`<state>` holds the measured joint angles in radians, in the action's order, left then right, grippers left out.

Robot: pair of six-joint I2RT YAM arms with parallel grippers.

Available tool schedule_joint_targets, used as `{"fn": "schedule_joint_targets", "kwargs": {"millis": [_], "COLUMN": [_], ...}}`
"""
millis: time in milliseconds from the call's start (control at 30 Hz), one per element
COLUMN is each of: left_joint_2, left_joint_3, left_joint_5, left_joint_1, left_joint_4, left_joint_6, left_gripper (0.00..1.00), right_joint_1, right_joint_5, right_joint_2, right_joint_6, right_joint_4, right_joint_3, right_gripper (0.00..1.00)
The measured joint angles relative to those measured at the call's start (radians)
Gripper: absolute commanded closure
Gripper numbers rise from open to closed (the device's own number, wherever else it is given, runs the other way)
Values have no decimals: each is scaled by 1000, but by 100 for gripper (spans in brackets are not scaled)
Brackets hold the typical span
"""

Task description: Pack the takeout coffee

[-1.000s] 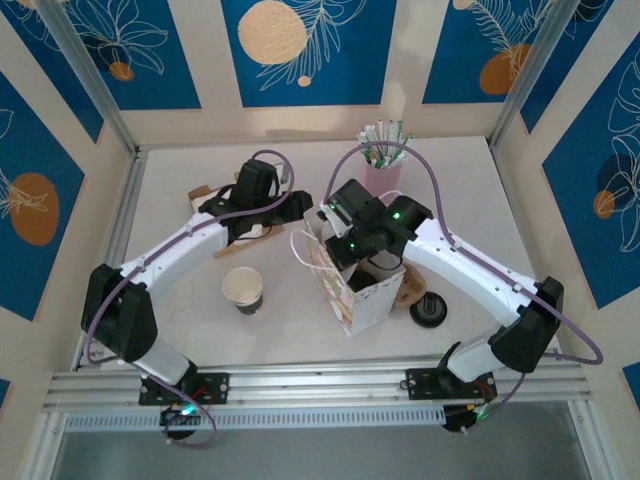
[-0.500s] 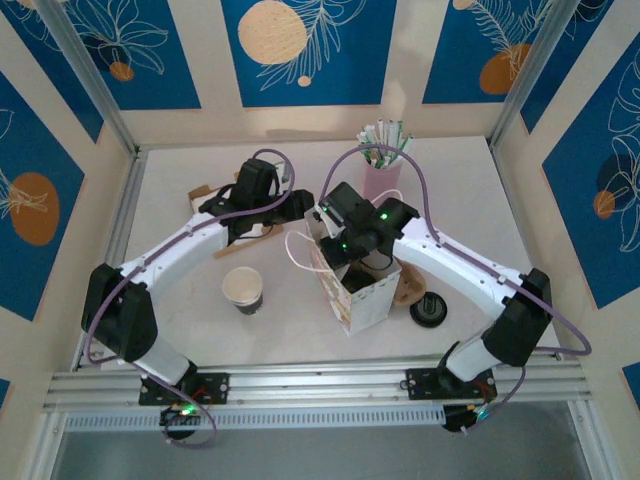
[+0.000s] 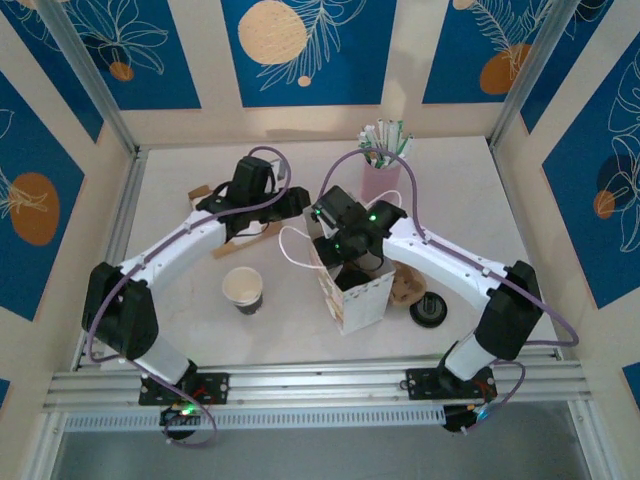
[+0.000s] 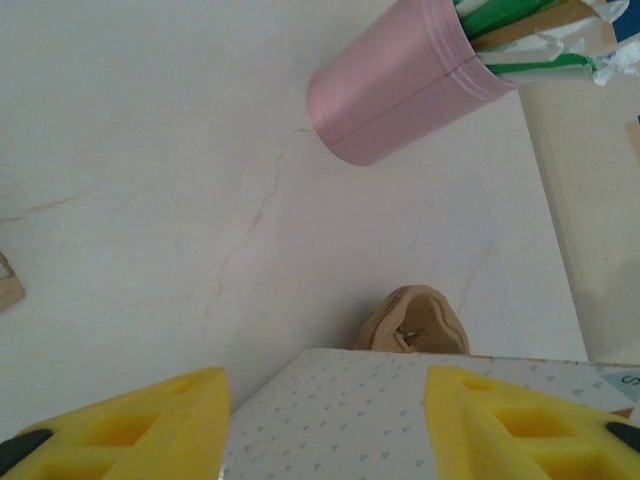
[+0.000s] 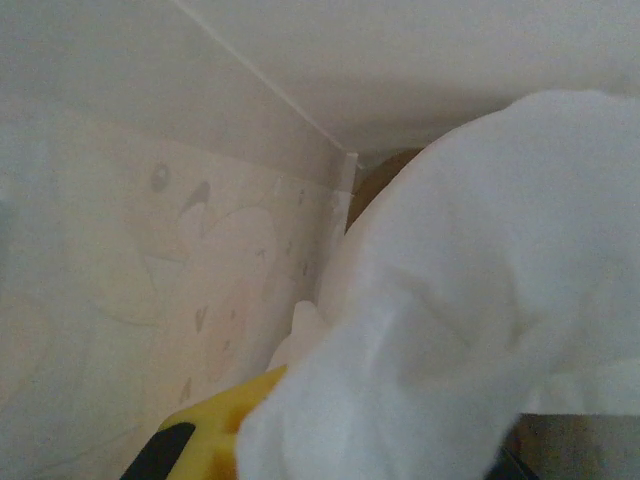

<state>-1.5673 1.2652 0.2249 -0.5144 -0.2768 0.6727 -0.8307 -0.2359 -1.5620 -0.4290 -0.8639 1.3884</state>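
So my right pincer is down in the mouth of the white patterned paper bag, pinching a crumpled white napkin that blocks most of what I can see in there. My left pincer is spread with nothing in it, just far-left of the bag. A round black plastic lid lies on the tabletop right of the bag, with a tan pulp piece between them. A pink tumbler of straws stands farther back, and a lidless paper cup is on the left.
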Motion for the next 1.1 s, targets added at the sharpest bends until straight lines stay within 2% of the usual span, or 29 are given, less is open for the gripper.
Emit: {"fn": "schedule_joint_targets", "kwargs": {"millis": [567, 1100], "left_joint_2": [-5, -14], "left_joint_3": [3, 7], "left_joint_5": [5, 30], "left_joint_1": [64, 67], "left_joint_4": [-1, -21], "left_joint_6": [-3, -2], "left_gripper": [46, 43], "right_joint_1": [14, 18], "right_joint_5": [1, -14], "right_joint_2": [-124, -97], "right_joint_6": [-32, -43], "right_joint_4": [102, 46], "right_joint_3": [-16, 39], "right_gripper": [97, 65]}}
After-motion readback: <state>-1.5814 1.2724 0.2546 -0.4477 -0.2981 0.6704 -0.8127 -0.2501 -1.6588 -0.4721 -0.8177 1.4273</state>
